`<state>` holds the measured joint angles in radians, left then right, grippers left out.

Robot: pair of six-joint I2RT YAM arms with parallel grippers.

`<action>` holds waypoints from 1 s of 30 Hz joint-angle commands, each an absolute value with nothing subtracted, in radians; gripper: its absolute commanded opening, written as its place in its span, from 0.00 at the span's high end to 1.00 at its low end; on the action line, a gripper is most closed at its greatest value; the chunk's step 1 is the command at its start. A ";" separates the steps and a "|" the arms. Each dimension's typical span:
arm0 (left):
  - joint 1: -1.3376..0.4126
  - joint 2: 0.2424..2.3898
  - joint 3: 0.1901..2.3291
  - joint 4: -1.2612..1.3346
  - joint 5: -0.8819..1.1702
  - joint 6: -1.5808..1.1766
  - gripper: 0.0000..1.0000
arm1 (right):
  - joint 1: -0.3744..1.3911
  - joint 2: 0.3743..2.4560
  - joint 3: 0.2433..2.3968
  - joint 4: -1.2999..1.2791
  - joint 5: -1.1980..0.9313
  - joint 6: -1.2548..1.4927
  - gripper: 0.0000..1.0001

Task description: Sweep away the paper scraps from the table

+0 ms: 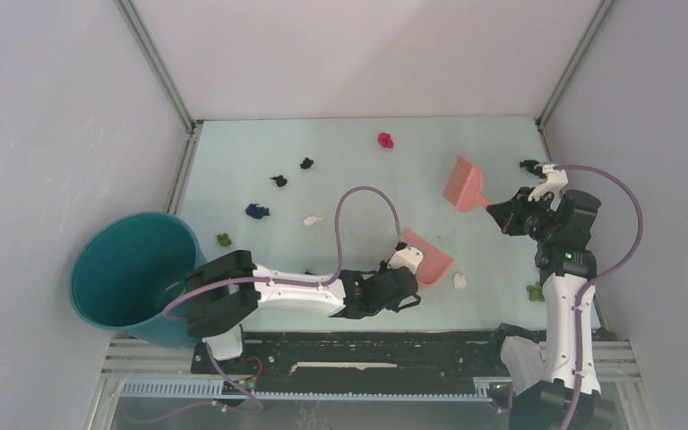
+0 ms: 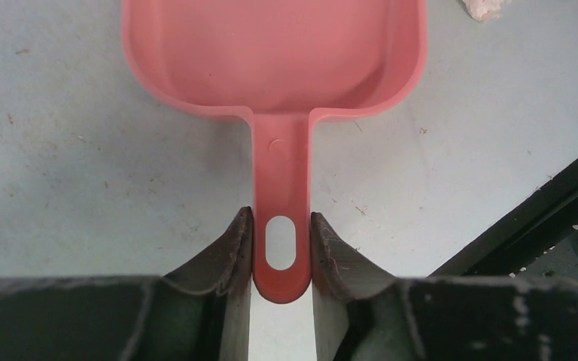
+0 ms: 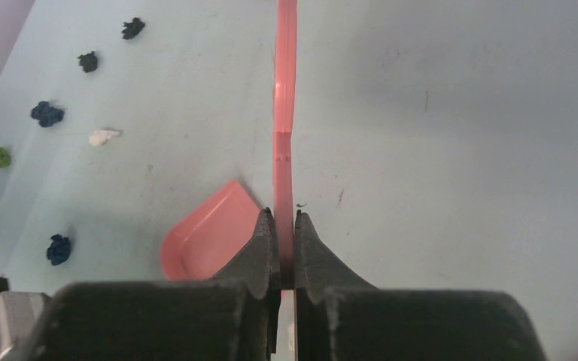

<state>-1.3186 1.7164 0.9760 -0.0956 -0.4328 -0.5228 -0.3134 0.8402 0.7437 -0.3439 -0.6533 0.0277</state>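
Observation:
Paper scraps lie scattered on the mint-green table [image 1: 349,143]: a magenta one [image 1: 385,140], black ones [image 1: 306,163], a dark blue one [image 1: 256,210], a white one [image 1: 312,219], and green ones [image 1: 224,239]. My left gripper [image 1: 408,270] is shut on the handle of the salmon-pink dustpan [image 1: 430,260], which rests on the table; the left wrist view shows the handle [image 2: 282,188] pinched between the fingers. My right gripper [image 1: 496,209] is shut on the pink brush [image 1: 462,184], seen edge-on in the right wrist view [image 3: 284,113].
A teal bucket [image 1: 130,269] stands at the table's near left corner. A white scrap [image 1: 459,280] lies just right of the dustpan, a green one [image 1: 535,291] and a black one [image 1: 528,165] lie near the right arm. Metal rails edge the table.

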 commanded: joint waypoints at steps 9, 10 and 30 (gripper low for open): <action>-1.320 1.418 1.014 -0.381 -0.480 -0.477 1.00 | -0.316 0.993 1.247 -0.923 -0.286 -0.468 1.00; -1.320 1.387 1.002 -0.384 -0.488 -0.473 1.00 | -0.316 1.001 1.275 -0.960 -0.208 -0.529 1.00; -1.320 1.239 0.898 -0.359 -0.365 -0.464 1.00 | -0.235 1.613 1.566 -0.582 0.207 -0.885 1.00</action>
